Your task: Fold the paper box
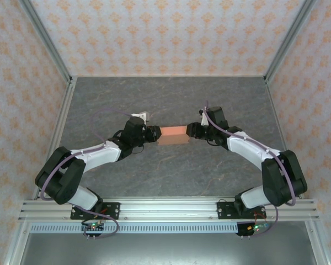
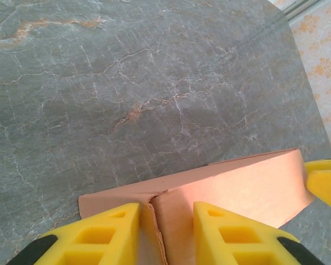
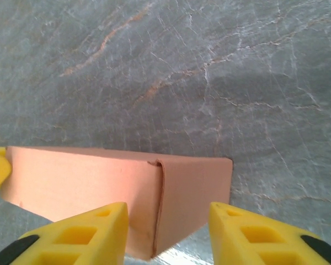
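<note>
The paper box [image 1: 172,134], a plain salmon-orange carton already in its rectangular shape, lies lengthwise at the middle of the grey marble-patterned table [image 1: 171,99], bracketed by two robot arms. The left gripper [image 1: 152,134] meets the box's left end and the right gripper [image 1: 192,131] its right end.

From the left wrist, the left gripper [image 2: 166,237] has its yellow fingers [image 2: 107,234] on either side of the box's [image 2: 237,185] end corner, where a flap edge shows. Whether they pinch the cardboard or merely straddle it cannot be told. One finger of the other gripper [image 2: 325,182] touches the box's far end.

From the right wrist, the right gripper [image 3: 168,234] stands spread, its fingers [image 3: 254,237] apart around the near corner of the box [image 3: 83,182], with table surface visible between the cardboard and one finger.

A small white piece [image 1: 139,116] sits on the left arm's wrist, too small to read. Floral-patterned walls [image 1: 165,33] enclose the table on its left, right and far sides.
</note>
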`<state>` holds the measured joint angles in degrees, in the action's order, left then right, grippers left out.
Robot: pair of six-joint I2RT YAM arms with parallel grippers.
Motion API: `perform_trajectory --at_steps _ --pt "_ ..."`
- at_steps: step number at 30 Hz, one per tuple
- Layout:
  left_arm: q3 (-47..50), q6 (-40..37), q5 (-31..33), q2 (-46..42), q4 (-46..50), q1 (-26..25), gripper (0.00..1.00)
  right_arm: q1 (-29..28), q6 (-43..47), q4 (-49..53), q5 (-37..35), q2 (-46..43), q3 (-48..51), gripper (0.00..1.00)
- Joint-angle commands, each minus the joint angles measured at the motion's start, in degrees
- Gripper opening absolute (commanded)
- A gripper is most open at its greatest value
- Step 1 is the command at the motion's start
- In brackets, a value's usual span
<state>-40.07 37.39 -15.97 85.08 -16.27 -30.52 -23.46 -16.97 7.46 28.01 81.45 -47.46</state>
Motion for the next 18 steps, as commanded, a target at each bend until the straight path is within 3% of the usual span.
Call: perform_trajectory --at_steps 1,8,18 --pt "0.73 -2.82 0.87 -0.18 7.29 -0.85 0.30 -0.23 2.05 4.96 -0.95 0.06 -3.30 0.44" --pt "1.09 -3.18 0.63 -0.56 6.80 -1.56 0.30 -0.24 1.63 3.49 3.64 4.05 -3.33 0.43" --pt "4.83 -3.69 0.90 -6.22 7.39 -3.99 0.34 -0.31 1.77 -0.45 9.08 -1.94 5.29 0.35"
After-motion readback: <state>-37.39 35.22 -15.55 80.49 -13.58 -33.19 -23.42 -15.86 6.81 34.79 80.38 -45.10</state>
